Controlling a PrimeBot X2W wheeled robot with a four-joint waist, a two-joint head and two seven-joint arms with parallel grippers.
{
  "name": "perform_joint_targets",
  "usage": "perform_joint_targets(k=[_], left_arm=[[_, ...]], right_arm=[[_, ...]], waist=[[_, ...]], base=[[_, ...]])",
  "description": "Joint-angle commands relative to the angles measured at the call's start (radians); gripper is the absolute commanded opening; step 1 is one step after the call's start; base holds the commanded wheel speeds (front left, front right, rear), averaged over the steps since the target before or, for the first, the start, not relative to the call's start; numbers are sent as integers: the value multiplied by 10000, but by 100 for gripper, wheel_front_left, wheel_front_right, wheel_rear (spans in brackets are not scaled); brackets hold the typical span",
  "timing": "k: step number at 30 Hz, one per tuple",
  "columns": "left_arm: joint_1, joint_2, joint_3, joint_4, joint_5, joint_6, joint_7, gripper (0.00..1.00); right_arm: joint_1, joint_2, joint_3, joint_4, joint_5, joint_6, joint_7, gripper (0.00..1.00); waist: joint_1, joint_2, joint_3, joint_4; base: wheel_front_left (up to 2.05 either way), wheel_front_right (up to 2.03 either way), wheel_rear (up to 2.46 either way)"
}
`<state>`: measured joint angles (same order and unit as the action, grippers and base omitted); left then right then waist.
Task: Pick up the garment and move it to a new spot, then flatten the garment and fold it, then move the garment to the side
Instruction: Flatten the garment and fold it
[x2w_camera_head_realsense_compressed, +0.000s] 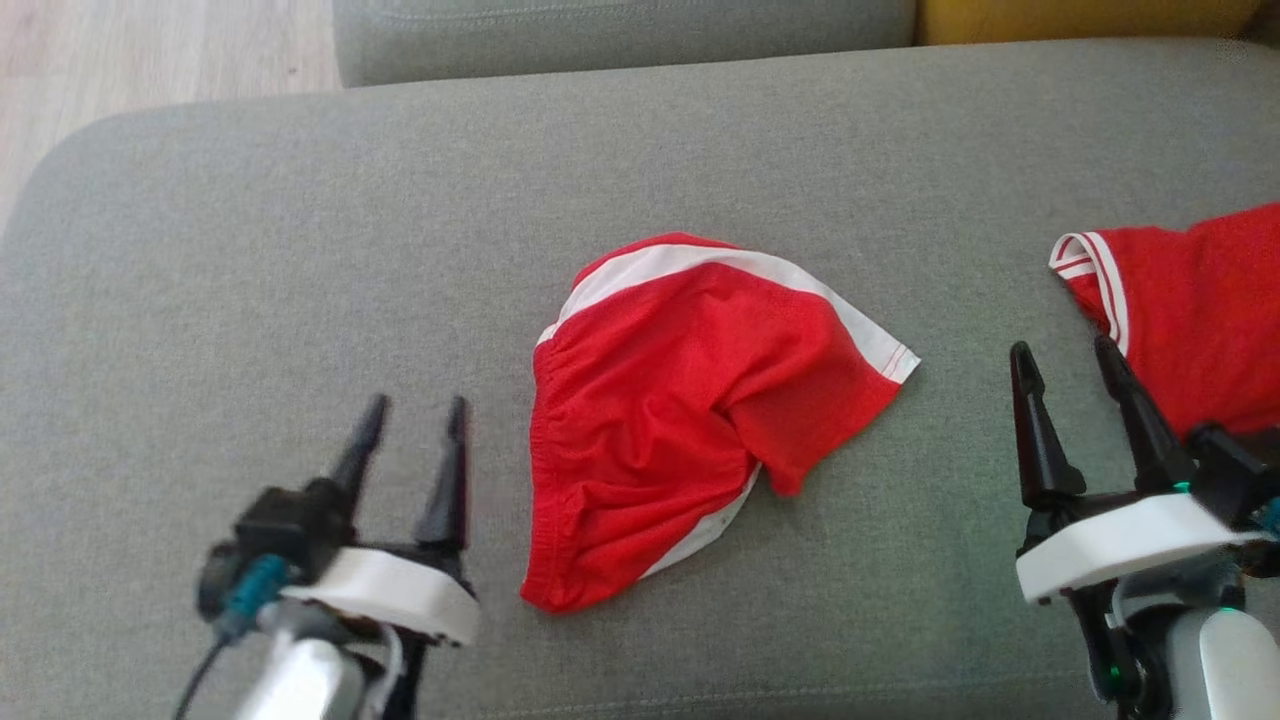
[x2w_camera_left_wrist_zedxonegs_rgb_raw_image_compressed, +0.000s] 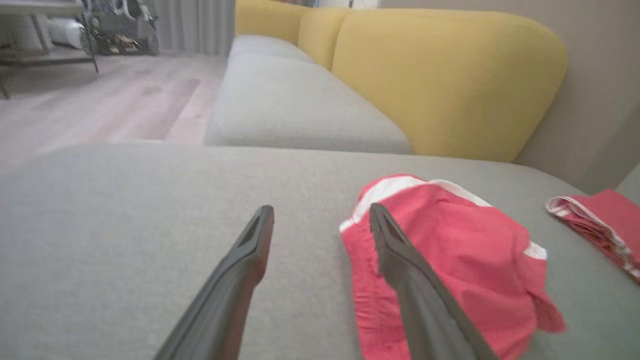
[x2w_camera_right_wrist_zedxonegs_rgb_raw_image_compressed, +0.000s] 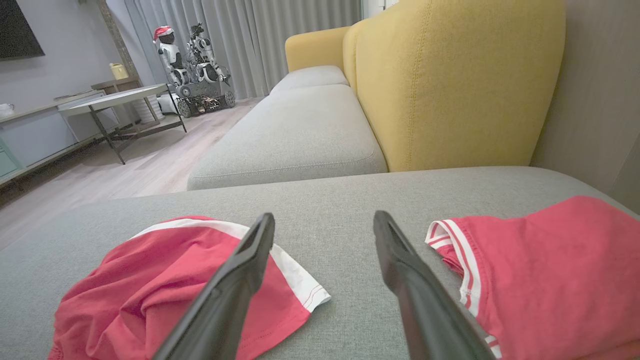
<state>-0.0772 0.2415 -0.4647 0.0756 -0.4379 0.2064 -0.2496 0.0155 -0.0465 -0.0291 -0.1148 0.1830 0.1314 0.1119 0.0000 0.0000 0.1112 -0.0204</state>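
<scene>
Red mesh with white side stripes, the garment (x2w_camera_head_realsense_compressed: 690, 400) lies crumpled and partly folded over itself near the middle of the grey sofa cushion (x2w_camera_head_realsense_compressed: 300, 250), its elastic waistband toward the robot's left. The left end effector (x2w_camera_head_realsense_compressed: 418, 405) hovers just to the left of the garment, apart from it, fingers spread wide with nothing between them. The right end effector (x2w_camera_head_realsense_compressed: 1062, 350) is on the far side, well apart from the garment, also spread wide and empty. Its outer finger stands close beside a second red piece of clothing (x2w_camera_head_realsense_compressed: 1200, 300) with white-striped trim that lies at the cushion's right edge. Behind the cushion are another grey seat (x2w_camera_left_wrist_zedxonegs_rgb_raw_image_compressed: 300, 100) and a yellow backrest (x2w_camera_left_wrist_zedxonegs_rgb_raw_image_compressed: 450, 75).
</scene>
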Motion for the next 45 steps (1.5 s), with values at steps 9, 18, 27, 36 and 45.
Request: perform_joint_targets(k=[9, 18, 27, 36, 45], left_arm=[[-299, 677, 1200, -564, 472, 292, -120, 100], [354, 811, 1313, -722, 448, 602, -53, 100], [536, 799, 1253, -787, 379, 717, 41, 100], [435, 808, 1182, -752, 347, 687, 54, 100], [-276, 584, 937, -492, 279, 439, 139, 100]], right_arm=[[34, -42, 349, -430, -177, -7, 95, 100], [234, -90, 513, -596, -283, -7, 251, 100], [341, -136, 657, -719, -259, -7, 379, 100], [354, -163, 630, -792, -243, -7, 403, 100], [272, -169, 551, -873, -221, -7, 444, 100]], waist=[[0, 0, -391, -74], [0, 0, -695, -152], [0, 0, -808, -109], [0, 0, -707, 9], [0, 0, -421, 156]], base=[[0, 0, 0], [0, 0, 0], [0, 0, 0], [0, 0, 0], [0, 0, 0]])
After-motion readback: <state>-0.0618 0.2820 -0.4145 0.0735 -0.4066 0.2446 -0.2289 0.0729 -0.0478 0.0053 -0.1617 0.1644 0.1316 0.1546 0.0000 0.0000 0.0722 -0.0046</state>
